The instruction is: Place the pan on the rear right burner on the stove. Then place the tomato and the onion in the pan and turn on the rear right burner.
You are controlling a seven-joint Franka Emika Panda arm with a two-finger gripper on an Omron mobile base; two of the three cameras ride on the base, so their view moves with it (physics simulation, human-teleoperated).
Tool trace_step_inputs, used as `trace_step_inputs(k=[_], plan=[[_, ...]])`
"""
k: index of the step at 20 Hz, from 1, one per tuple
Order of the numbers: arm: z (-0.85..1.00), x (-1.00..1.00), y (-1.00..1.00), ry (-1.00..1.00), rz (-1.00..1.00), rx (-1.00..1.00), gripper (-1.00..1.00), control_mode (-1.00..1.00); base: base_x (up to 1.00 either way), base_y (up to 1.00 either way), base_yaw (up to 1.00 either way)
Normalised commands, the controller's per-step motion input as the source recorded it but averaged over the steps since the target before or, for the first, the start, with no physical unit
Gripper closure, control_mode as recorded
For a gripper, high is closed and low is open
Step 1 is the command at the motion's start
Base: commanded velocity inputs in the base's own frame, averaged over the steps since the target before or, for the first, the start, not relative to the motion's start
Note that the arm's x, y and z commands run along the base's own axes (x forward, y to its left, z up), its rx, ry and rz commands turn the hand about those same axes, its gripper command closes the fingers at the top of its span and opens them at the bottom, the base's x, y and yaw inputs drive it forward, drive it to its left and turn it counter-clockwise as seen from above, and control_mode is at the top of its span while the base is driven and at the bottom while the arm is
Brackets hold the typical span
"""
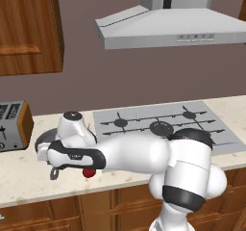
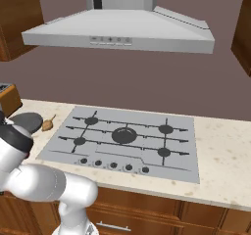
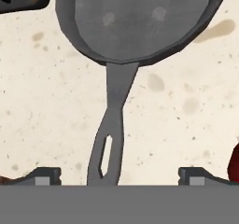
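Beige speckled counter [image 1: 29, 177], wood cabinets [image 1: 29, 28] and grey range hood [image 2: 117, 31] above it, mauve wall [image 2: 147, 82] behind.

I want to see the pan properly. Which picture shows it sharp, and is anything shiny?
Hand view: the pan is sharp, with two pale glints on its bottom, and the open claw straddles its handle. Left base view: the robot arm hides most of it.

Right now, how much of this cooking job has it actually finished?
Nothing finished yet. The pan sits on the counter, its handle between the open claw tips, ungripped. Tomato and onion lie on the counter; the rear right burner is bare.
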Motion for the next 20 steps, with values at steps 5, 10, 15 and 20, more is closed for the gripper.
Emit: trace_step_inputs(k=[5,10,15,20], plan=[[-0.02,0.19,0.21,0.00,0.00,0.00,-1.00,-1.00,0.00,0.00,0.00],[-0.06,0.06,0.13,0.00,0.00,0.00,-1.00,-1.00,0.00,0.00,0.00],[-0.15,0.00,0.09,0.00,0.00,0.00,-1.00,-1.00,0.00,0.00,0.00],[-0.16,0.00,0.04,0.00,0.00,0.00,-1.00,-1.00,0.00,0.00,0.00]])
